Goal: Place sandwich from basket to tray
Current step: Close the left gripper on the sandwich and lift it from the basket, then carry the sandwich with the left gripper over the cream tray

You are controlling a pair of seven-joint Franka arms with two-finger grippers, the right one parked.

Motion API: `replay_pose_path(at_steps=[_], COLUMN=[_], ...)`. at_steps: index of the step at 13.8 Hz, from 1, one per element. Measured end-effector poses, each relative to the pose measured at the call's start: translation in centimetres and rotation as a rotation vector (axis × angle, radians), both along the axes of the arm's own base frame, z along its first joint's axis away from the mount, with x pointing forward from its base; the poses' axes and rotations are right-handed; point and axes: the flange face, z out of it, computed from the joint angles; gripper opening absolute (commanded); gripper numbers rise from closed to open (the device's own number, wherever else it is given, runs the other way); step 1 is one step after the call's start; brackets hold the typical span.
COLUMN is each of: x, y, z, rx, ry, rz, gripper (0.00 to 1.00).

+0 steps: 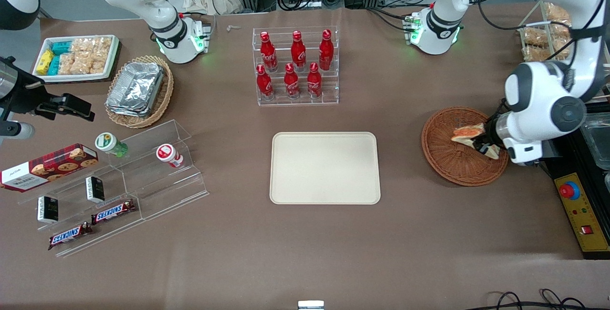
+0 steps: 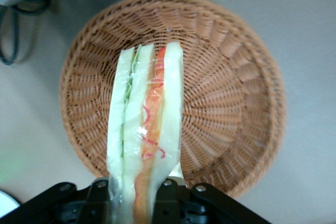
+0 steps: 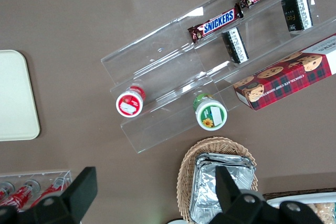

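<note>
The hand is clamped on the sandwich, its two fingers pressing the bread faces at one end, so the wedge sticks straight out from the hand with its cut edge and red and green filling facing the wrist camera. In the front view the sandwich hangs above the basket, lifted clear of the weave, over the part of the basket closest to the arm.

What matters next is where the tray lies from the basket: sideways along the bench toward the parked arm's end, at about the same nearness to the front camera, with bare bench between the two. The carry therefore looks like a plain sideways sweep over the basket rim, then a lowering onto the tray.
</note>
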Motion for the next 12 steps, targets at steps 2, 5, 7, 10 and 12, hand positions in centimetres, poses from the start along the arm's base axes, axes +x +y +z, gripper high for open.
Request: replay_pose_path(at_steps=[2,5,7,10,12], x=[1.2,2.6,3.1,2.6,2.4], y=[-0.5,-2.4,-4.0,-6.7,-8.8], z=[3.9,8.9,11.1,12.7,12.7], rx=[-0.007,-0.028,-0.048,-0.104,-0.140], ry=[0.007,-0.001,-0.013,0.029,0.028], rz=[-0.036,-0.141,-0.240,-0.455,-0.528], gripper=[0.00,0.00,0.00,0.00,0.00])
